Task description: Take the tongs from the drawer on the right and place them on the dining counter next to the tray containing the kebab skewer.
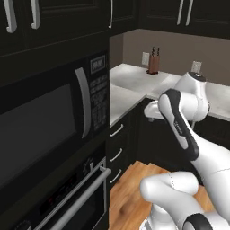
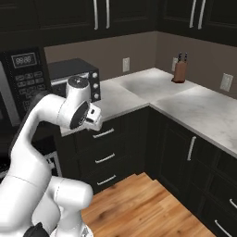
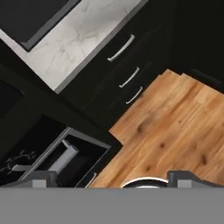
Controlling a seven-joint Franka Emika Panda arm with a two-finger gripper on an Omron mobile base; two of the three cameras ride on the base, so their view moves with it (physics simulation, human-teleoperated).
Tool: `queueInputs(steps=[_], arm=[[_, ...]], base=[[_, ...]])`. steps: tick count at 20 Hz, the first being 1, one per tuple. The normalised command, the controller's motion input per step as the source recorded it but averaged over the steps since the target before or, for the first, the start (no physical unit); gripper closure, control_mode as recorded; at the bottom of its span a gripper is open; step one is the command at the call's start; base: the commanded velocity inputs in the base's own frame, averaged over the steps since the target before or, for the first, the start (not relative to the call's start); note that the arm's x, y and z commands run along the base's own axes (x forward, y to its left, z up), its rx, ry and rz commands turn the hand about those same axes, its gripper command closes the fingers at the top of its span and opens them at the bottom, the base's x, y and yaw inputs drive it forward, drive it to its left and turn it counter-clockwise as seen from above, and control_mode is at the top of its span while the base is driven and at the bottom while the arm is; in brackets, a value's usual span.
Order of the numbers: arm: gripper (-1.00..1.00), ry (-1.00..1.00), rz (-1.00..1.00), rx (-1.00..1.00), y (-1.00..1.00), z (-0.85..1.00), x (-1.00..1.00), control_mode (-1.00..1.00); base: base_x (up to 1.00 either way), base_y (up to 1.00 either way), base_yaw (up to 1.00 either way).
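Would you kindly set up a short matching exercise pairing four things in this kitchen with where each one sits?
Things:
1. knife block
2. toaster oven
3. microwave
4. gripper

Places:
A. built into the tall black cabinets, above the oven
B. on the counter by the back wall, near the corner
C. above the wooden floor, jaws open
D. on the marbled counter above the three drawers

Pairs: 1-B, 2-D, 3-A, 4-C

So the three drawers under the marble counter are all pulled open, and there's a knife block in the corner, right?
Not quite. The three drawers under the counter are all shut, their silver handles flush against the black fronts, as the right base view shows. The knife block does stand in the corner.
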Motion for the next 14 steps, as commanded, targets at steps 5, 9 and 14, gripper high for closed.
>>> queueInputs(steps=[5,9,14], arm=[[-1.0,-0.23,0.2,0.14,-0.23,-0.79,0.26,-1.0],[-1.0,-0.1,0.09,0.16,-0.04,-0.63,0.59,-1.0],[-1.0,0.0,0.07,0.25,-0.07,-0.38,0.52,-1.0]], base=[[0.0,0.0,0.0],[0.0,0.0,0.0],[0.0,0.0,0.0]])
